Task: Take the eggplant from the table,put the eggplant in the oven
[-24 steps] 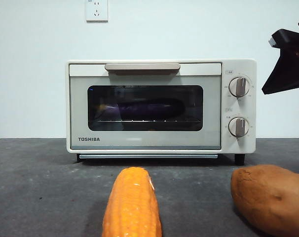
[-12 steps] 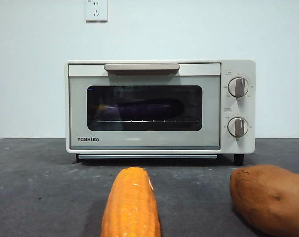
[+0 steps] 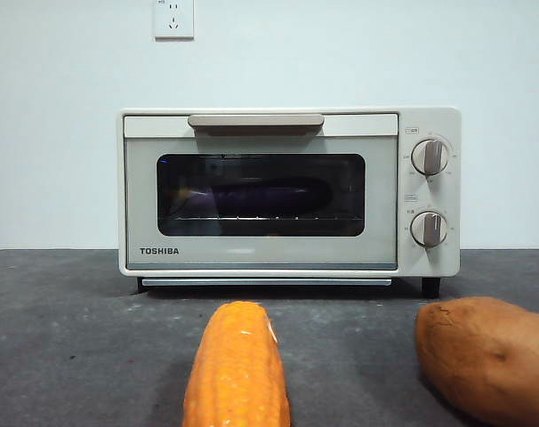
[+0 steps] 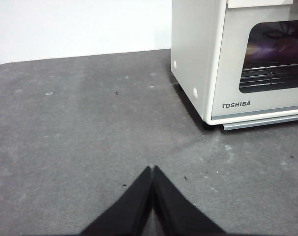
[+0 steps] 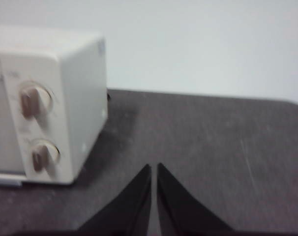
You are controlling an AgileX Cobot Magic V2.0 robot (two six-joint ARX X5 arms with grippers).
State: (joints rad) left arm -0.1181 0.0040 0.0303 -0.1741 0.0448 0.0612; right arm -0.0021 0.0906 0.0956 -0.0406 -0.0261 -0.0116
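Note:
The cream-white oven point(image 3: 287, 191) stands at the back of the dark grey table point(image 3: 74, 329) with its glass door closed. Behind the glass, the dark purple eggplant point(image 3: 269, 196) lies lengthwise on the rack. It also shows dimly through the window in the left wrist view as the eggplant point(image 4: 282, 49). My left gripper point(image 4: 152, 169) is shut and empty over bare table left of the oven point(image 4: 227, 59). My right gripper point(image 5: 154, 167) is shut and empty over the table right of the oven point(image 5: 45, 103). Neither gripper shows in the front view.
An orange-yellow corn cob point(image 3: 237, 366) lies near the front centre. A brown sweet potato point(image 3: 487, 356) lies at the front right. A wall socket point(image 3: 174, 18) is on the white wall behind.
A black arm tip at the upper right edge of the front view has withdrawn out of the picture. The oven, eggplant, corn and sweet potato have not moved.

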